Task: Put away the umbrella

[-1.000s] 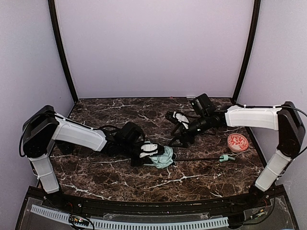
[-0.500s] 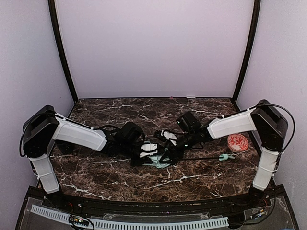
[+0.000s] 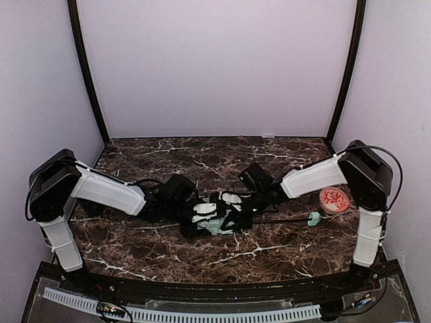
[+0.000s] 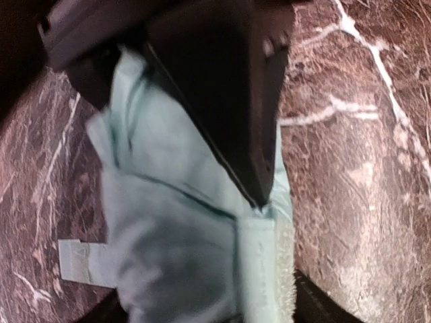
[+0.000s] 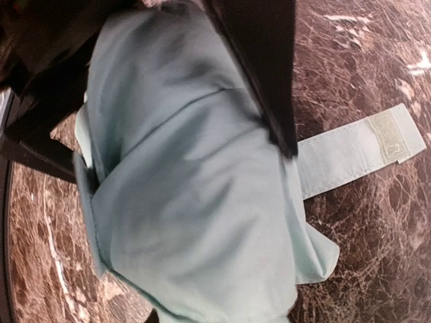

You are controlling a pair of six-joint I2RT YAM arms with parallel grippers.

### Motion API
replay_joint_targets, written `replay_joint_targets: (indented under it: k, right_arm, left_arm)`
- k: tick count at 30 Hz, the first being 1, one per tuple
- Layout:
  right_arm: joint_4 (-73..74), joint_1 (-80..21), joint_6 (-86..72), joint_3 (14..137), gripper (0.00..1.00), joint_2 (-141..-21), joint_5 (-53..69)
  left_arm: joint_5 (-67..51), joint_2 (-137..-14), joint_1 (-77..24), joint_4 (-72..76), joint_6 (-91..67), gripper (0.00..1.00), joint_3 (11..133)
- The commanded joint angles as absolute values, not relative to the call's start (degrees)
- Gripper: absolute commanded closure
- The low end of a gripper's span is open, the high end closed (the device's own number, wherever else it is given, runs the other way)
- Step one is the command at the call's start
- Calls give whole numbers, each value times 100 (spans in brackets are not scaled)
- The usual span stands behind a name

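Observation:
The umbrella (image 3: 215, 226) lies folded at mid-table, its pale mint fabric bunched up. Its thin black shaft runs right to the small mint handle (image 3: 314, 219). My left gripper (image 3: 204, 212) comes at the bundle from the left. In the left wrist view it (image 4: 182, 155) stands open, with the mint fabric (image 4: 168, 229) loose between its dark fingers (image 4: 242, 128). My right gripper (image 3: 232, 204) reaches in from the right. In the right wrist view it (image 5: 182, 161) is shut on the umbrella's fabric (image 5: 188, 222). The closing strap (image 5: 357, 148) lies flat on the marble.
A round orange-red patterned dish (image 3: 334, 200) sits near the right wall, beside the right forearm. Dark marble table (image 3: 168, 256) with pale walls on three sides. The two grippers nearly touch over the bundle.
My right arm swung down and left from the back of the table onto the bundle and closed on the fabric. My left gripper's fingers spread apart and let go of the fabric.

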State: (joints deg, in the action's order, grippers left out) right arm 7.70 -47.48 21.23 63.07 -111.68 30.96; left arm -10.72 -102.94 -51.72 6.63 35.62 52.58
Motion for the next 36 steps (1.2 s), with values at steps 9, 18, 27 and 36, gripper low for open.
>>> replay_joint_targets:
  k: [9,18,27,36]
  right_arm:
    - [2042,-4397,2109,6857,100,-10574,3194]
    - [2311,-3774,1795,7484,100,-9217,3339]
    - [2948,-3784,1756,8565,100,-8711,2464]
    - [3508,-3927,2059,9190,100,-8635,2621]
  left_arm:
    - [-752,-8109,-4968,1796,2570,1,3867]
    - [-642,-6754,-4852,4035,1189,13,2959]
    - [-2452,-7550,-4852,4267,856,22,3607]
    - [-2531,-8877,-4878,5585,640,13,4307]
